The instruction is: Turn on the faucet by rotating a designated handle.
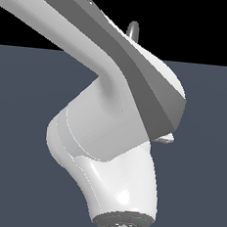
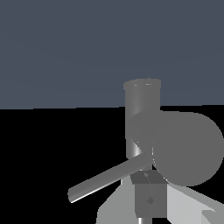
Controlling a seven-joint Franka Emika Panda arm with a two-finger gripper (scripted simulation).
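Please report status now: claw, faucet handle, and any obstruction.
Claw not clearly seen, state unknown. Faucet close ahead in the wrist view, handle sticking sideways. Exterior view: arm hides nearly all of the faucet.

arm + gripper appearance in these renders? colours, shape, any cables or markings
The arm has smooth, rounded, glossy white shells with darker grey panels along the upper link and a grey disc end cap. No cables are visible, but the end cap has small printed markings. The gripper shows only as blurred grey and pale blocks in the wrist view.

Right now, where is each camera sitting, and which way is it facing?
Exterior view: off the arm, close by; the white-and-grey robot arm fills it.
Wrist view: on the wrist, facing the tall grey metallic gooseneck faucet close up; pale robot parts edge in.
Shared: the faucet, whose arched tip peeks over the arm outside.
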